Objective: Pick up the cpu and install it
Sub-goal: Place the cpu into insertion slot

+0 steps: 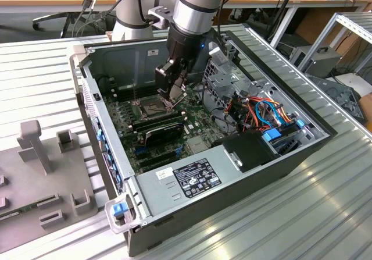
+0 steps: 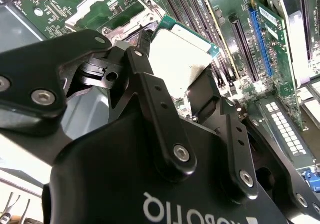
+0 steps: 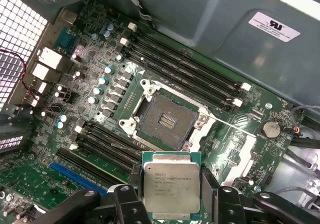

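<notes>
My gripper (image 1: 173,92) is shut on the cpu (image 3: 171,176), a thin square chip with a pale silver face and a green rim. The chip sits between the two black fingers (image 3: 209,186), held by opposite edges. In the second wrist view the cpu (image 2: 177,53) shows from behind the gripper's links. It hangs a little above the green motherboard (image 1: 195,129), just beside the open dark square socket (image 3: 167,120) with its metal frame, not over it. In the exterior view the gripper reaches down into the open computer case, close above the socket (image 1: 152,104).
The case walls (image 1: 104,149) ring the board on all sides. Long memory slots (image 3: 185,63) run on both sides of the socket. A power supply box (image 1: 186,178) lies at the case's near side in the exterior view, and a bundle of coloured cables (image 1: 261,111) right of centre. A grey fixture tray (image 1: 46,173) lies outside at left.
</notes>
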Robot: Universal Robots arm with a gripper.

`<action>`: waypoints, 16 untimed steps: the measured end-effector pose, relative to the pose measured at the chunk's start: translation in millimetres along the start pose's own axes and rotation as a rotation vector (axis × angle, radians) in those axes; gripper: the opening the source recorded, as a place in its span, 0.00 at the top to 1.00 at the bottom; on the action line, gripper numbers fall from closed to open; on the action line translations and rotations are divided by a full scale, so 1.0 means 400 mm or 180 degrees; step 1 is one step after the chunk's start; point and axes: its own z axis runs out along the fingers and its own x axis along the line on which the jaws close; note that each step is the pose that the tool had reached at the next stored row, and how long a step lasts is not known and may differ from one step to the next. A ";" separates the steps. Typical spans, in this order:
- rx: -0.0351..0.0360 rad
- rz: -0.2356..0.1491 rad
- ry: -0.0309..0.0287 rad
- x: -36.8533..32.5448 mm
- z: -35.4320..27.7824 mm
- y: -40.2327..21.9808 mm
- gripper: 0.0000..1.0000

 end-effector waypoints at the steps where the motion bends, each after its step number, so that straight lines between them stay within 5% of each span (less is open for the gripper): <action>1: 0.0001 -0.0011 0.0001 0.000 0.000 0.000 0.45; 16: 0.0009 -0.0220 0.0011 0.000 0.000 0.000 0.45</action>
